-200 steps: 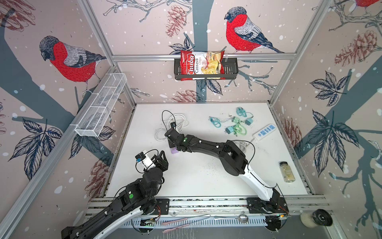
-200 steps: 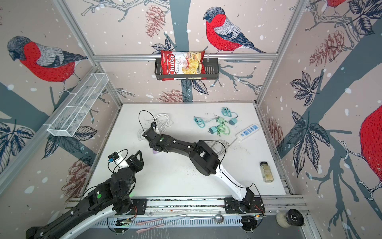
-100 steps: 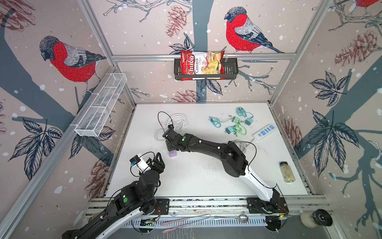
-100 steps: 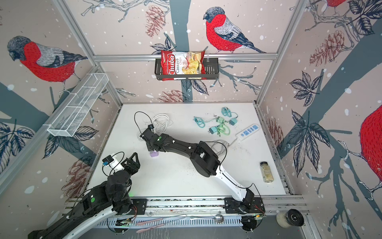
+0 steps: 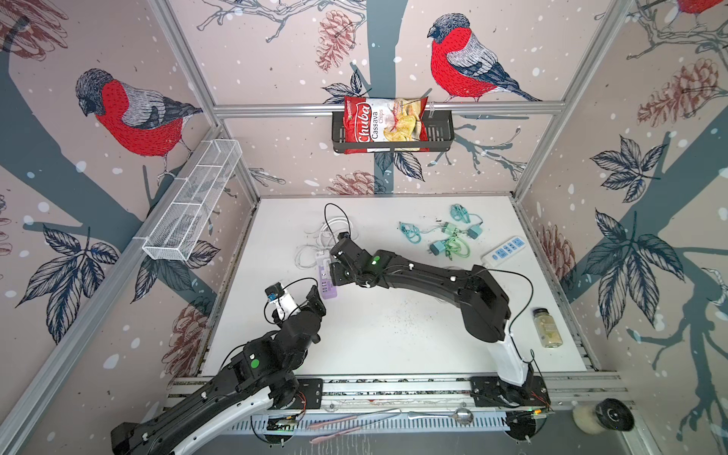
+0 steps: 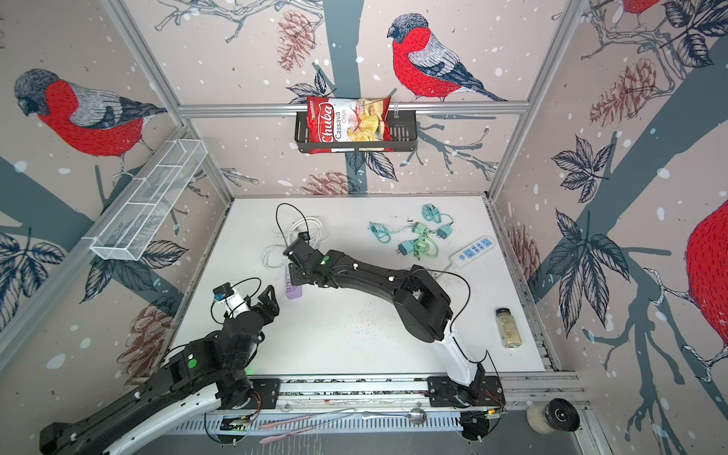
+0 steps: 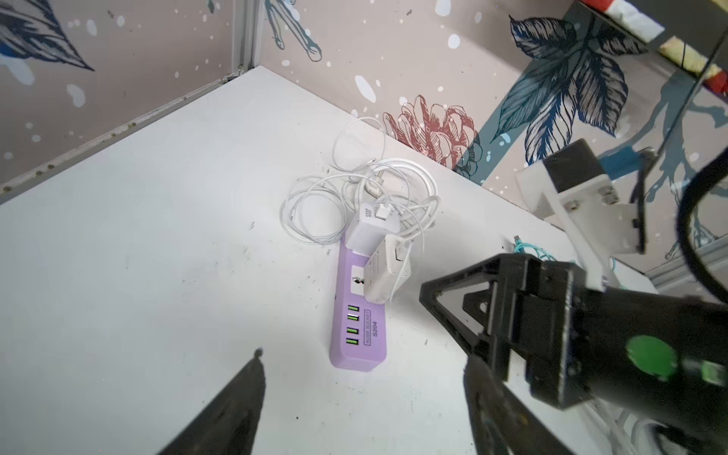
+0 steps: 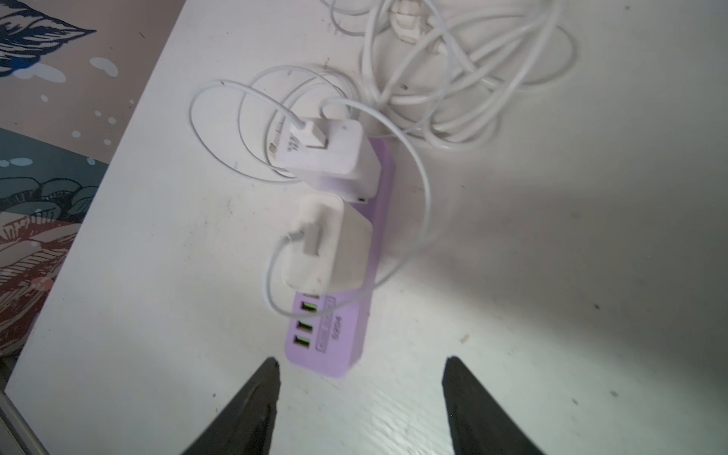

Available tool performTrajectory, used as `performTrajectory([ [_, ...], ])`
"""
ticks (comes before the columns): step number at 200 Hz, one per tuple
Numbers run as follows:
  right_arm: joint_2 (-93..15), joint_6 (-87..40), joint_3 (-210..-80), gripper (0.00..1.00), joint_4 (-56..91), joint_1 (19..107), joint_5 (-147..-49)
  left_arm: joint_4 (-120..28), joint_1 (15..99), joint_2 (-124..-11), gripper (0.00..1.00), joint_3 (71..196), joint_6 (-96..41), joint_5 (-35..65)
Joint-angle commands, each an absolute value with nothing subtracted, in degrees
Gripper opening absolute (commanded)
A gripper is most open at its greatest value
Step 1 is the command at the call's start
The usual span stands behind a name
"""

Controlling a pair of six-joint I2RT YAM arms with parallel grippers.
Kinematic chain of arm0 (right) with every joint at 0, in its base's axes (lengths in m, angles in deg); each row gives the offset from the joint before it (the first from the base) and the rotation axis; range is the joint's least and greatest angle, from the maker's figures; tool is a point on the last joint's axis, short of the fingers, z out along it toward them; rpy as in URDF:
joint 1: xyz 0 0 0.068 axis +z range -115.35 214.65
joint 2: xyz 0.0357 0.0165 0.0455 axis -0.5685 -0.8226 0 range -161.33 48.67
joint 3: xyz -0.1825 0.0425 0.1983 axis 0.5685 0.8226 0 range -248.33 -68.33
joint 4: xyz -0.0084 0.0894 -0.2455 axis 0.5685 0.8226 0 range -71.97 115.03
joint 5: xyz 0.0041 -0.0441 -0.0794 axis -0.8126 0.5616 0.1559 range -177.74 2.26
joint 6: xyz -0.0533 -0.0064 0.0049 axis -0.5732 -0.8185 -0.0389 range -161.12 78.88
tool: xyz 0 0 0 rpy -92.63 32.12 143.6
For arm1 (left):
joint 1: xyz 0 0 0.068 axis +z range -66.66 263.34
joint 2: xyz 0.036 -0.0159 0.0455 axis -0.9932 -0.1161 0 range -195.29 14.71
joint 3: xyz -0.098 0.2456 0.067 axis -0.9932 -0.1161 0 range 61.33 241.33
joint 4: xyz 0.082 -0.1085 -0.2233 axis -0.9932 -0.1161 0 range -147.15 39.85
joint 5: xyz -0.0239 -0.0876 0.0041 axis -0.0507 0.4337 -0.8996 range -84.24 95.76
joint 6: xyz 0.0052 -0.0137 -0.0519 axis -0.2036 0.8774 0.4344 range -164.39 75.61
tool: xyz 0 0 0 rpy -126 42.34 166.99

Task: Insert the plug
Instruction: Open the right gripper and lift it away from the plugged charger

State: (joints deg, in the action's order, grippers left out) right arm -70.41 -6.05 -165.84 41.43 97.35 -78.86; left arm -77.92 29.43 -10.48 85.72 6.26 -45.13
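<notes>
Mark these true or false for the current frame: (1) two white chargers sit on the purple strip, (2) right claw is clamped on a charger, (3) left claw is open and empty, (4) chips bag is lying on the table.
1. Two white chargers sit on the purple power strip. True.
2. The right claw is clamped on a charger. False: its jaws stand apart with nothing between them, short of the strip's USB end.
3. The left claw is open and empty. True.
4. The chips bag lies on the table. False: it sits in the black basket on the back wall.
</notes>
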Motion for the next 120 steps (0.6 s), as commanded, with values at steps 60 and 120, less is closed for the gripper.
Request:
performTrajectory([
  [60,-42.4,-0.2,-134.2,0.67,35.6,87.0,-67.5,-44.4,32.4,-35.4,0.76,87.0,-5.6,-31.4],
  [120,-26.6,-3.2,-118.2,0.67,38.4,61.3,-62.2,-31.7,41.8,-61.0,0.68,94.8,-8.5,-15.3],
])
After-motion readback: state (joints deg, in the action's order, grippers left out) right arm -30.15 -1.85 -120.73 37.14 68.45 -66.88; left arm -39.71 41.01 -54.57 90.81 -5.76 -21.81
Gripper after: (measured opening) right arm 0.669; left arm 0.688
